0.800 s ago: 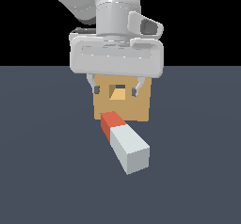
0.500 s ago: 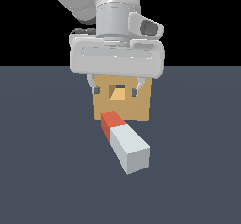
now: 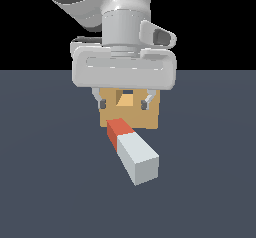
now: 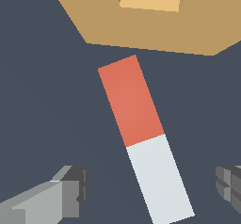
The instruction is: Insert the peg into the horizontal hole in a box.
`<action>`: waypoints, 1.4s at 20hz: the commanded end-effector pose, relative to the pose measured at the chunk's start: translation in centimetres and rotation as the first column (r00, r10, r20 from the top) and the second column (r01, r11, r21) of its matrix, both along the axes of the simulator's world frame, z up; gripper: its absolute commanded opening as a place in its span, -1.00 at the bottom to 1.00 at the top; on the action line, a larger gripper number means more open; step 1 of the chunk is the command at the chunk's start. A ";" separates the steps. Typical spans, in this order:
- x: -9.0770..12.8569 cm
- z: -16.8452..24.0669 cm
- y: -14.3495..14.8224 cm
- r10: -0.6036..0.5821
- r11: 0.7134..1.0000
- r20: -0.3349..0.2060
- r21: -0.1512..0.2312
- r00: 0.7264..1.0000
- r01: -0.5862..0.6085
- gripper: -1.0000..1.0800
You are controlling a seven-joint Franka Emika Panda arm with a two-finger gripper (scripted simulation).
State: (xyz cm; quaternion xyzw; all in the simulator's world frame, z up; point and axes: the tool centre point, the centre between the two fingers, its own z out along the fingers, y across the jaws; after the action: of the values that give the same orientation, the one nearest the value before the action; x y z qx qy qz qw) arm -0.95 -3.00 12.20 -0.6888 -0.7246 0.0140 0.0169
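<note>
Your end effector is hanging over the dark worktop with its jaws spread wide and nothing between them. In the wrist view you are seeing one finger on one side of the frame and the other finger at the opposite edge, both well clear of the peg lying between them. Neither finger is touching it.

Sweeping across the exterior view from its left, you are looking at bare worktop first, then the peg lying flat near the middle. Its orange-red end is pointing toward the box and sitting just in front of the box's lower face; whether the two are touching is not clear from here, though the wrist view is showing a thin strip of worktop between them. The grey-white end is reaching toward the camera and angling toward the exterior view's right, so the peg is lying skewed rather than square to the box.

The box is resting on the worktop right behind the peg, partly covered by the wide grey body of the arm's hand. The hole is showing in the middle of the box's front face, between the two fingertips. The peg is outside that hole, down on the worktop, below the opening's level.
</note>
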 end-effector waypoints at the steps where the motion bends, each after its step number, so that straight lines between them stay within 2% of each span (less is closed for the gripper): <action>1: 0.2 -0.6 -0.6 0.042 0.999 0.005 0.000 0.999 -0.042 0.92; 15: 1.9 -4.1 -3.7 0.293 0.956 0.038 -0.002 0.955 -0.293 0.92; 21: 2.4 -4.7 -4.2 0.336 0.942 0.043 -0.003 0.941 -0.336 0.92; 28: 2.4 -5.1 -4.3 0.337 0.942 0.043 -0.003 0.941 -0.337 0.92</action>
State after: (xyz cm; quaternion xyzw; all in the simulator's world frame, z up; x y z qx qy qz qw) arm 1.45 -7.27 7.31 -0.5550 -0.8319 0.0001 0.0000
